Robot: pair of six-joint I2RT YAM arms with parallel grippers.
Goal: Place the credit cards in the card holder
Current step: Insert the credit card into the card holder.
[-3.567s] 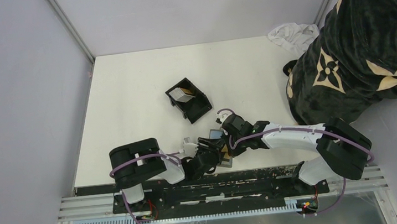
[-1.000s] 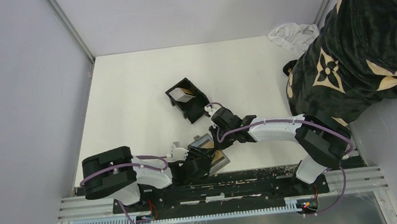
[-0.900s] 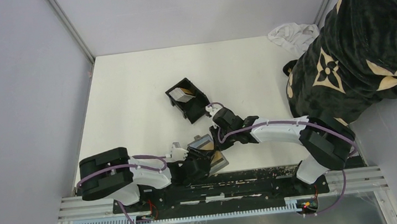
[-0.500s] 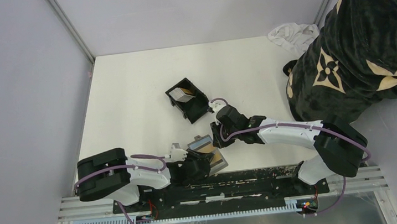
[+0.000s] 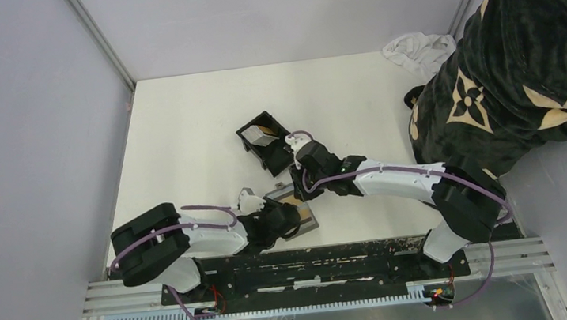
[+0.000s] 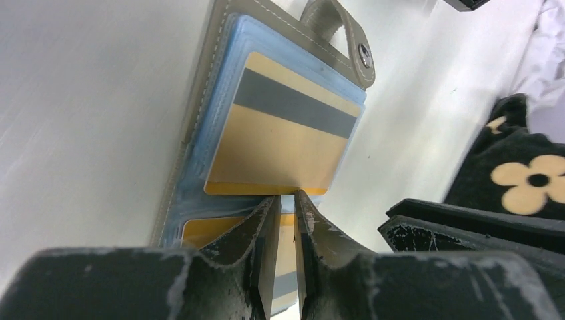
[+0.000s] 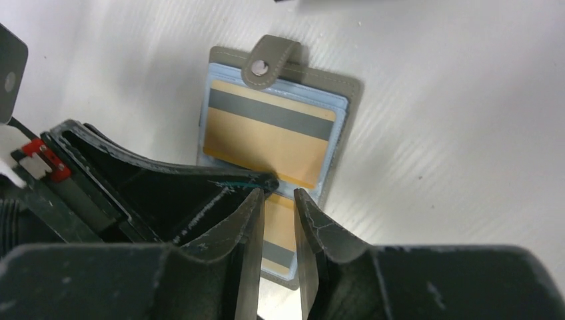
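Note:
A grey snap wallet (image 5: pixel 308 222) lies open near the front edge, and its clear blue sleeves hold two tan-gold credit cards (image 6: pixel 283 143) (image 7: pixel 266 137). My left gripper (image 6: pixel 285 197) (image 5: pixel 293 216) rests over the wallet. Its jaws stand a narrow gap apart, tips at the upper card's lower edge, with nothing between them. My right gripper (image 7: pixel 278 193) (image 5: pixel 299 190) comes from the right, open, its tips by the upper card. The black card holder (image 5: pixel 280 158) sits just beyond, with cards standing in it.
A black blanket with tan flowers (image 5: pixel 509 65) bulges over the table's right side. A crumpled white cloth (image 5: pixel 415 47) lies at the back right. The black rail (image 5: pixel 315 261) runs along the near edge. Grey walls close the left and back.
My right gripper has opened and shifted up-left, closer to the black box. My left gripper's jaws have narrowed. The wallet has slid slightly away from the front edge.

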